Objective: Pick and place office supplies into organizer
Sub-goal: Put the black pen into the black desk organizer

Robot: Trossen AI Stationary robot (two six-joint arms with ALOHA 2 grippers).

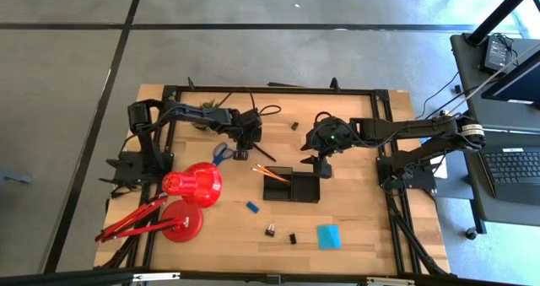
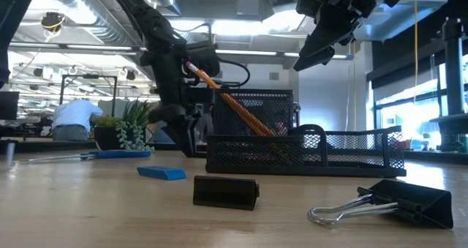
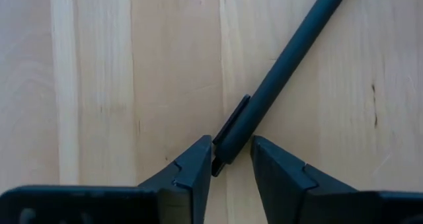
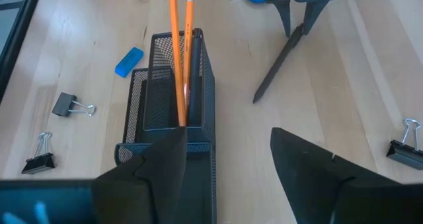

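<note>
The black mesh organizer sits mid-table with two orange-yellow pencils leaning out of its taller compartment. My left gripper is down at the table beside the blue-handled scissors, closing on a thin black pen but not yet shut on it. My right gripper hangs open above the organizer's right end, high in the low view. A blue eraser, the cyan pad and binder clips lie toward the near edge. My left gripper has the black pen's clip end between its two fingertips, not yet pinched, coming from above and pointing down, fingers across the pen. The rest of the pen runs away from the fingers, lying on the table; it is not lifted.
A big red desk lamp stands at the near left, its head close to the scissors. A green potted plant sits behind the left arm. Another clip lies toward the far edge. Bare wood lies right of the organizer.
</note>
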